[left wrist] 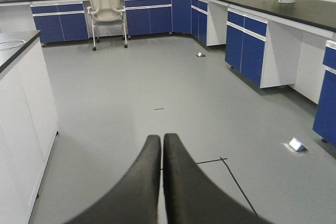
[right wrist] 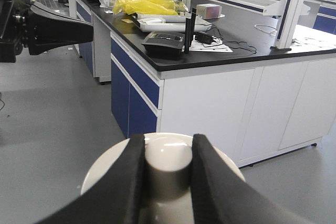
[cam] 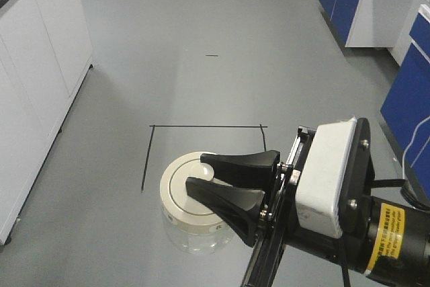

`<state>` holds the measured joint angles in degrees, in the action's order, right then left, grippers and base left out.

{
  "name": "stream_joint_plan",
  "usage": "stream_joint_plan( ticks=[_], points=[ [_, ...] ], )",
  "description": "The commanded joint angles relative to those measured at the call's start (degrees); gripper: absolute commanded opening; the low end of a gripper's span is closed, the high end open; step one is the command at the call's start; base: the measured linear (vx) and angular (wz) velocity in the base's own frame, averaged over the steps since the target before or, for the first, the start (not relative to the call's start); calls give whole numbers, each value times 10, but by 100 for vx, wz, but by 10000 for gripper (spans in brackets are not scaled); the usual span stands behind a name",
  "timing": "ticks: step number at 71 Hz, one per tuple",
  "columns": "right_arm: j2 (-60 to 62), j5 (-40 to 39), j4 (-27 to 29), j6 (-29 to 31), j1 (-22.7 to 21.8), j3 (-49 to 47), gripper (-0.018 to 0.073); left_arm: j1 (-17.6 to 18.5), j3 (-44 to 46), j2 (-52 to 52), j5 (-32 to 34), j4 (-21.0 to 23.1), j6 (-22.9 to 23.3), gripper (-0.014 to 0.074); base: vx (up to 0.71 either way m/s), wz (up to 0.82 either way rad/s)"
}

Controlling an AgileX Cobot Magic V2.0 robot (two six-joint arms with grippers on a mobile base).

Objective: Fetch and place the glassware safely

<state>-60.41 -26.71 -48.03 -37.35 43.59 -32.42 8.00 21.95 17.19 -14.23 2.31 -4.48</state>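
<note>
Currently, we hold the glassware (cam: 176, 193) aloft above the floor (cam: 201, 65), right tool (cam: 196, 171) pinched only on its lid knob (right wrist: 167, 163); left tool (left wrist: 161, 145) closed, empty. Risk: body slips off, shatters.

The round cream-white lid (cam: 176, 196), smooth with a soft sheen, tops a squat clear glass jar (cam: 189, 240); the right gripper (cam: 195, 171) shows matt black plastic fingers (cam: 228, 203) and a smooth white casing (cam: 326, 166) above a smooth, faintly glossy grey floor (cam: 168, 65).
</note>
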Motion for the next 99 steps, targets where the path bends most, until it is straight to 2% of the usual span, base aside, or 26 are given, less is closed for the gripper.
stream_joint_plan(
  ticks=[1,32,99],
  points=[
    [13,-44,18,2,1,-17,-1,4,13,5,40,4,1,-7,22,7],
    [13,-44,18,2,1,-17,-1,4,13,5,40,4,1,-7,31,6],
    [13,-44,18,2,1,-17,-1,4,13,5,40,4,1,-7,45,-1]
  ],
)
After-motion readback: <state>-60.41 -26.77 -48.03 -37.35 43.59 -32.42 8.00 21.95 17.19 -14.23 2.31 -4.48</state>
